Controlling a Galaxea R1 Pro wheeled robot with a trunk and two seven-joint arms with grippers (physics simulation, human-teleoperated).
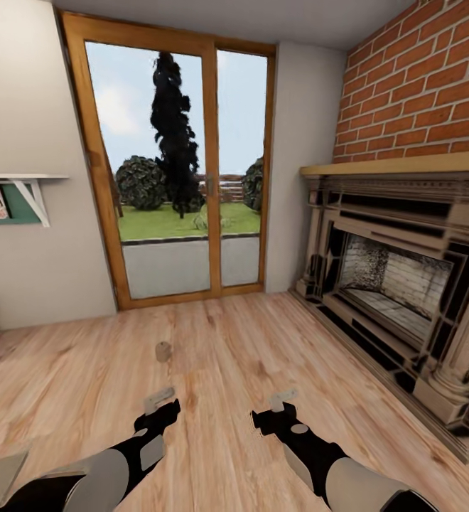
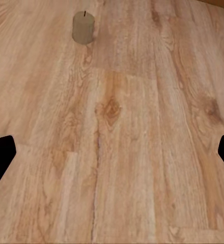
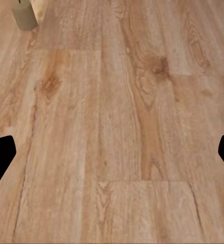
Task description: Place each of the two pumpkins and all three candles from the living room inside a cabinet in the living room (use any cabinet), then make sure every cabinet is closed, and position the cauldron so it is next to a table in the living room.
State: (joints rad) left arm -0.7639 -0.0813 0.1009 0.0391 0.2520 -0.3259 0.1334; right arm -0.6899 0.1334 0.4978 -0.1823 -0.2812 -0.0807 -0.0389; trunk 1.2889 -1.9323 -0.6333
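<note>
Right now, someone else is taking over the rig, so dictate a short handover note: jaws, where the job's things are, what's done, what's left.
Left gripper: jaws open, empty, low over the floor.
Right gripper: jaws open, empty, beside it.
One candle stands upright on the floor, just ahead of the left gripper, apart from it, between the robot and the glass door. Fireplace is to the right.
Nothing is held; this candle is not yet stowed.
Left: pick up this candle and put it in a cabinet. The state of the other candles, pumpkins, cabinet and cauldron cannot be told from here.
</note>
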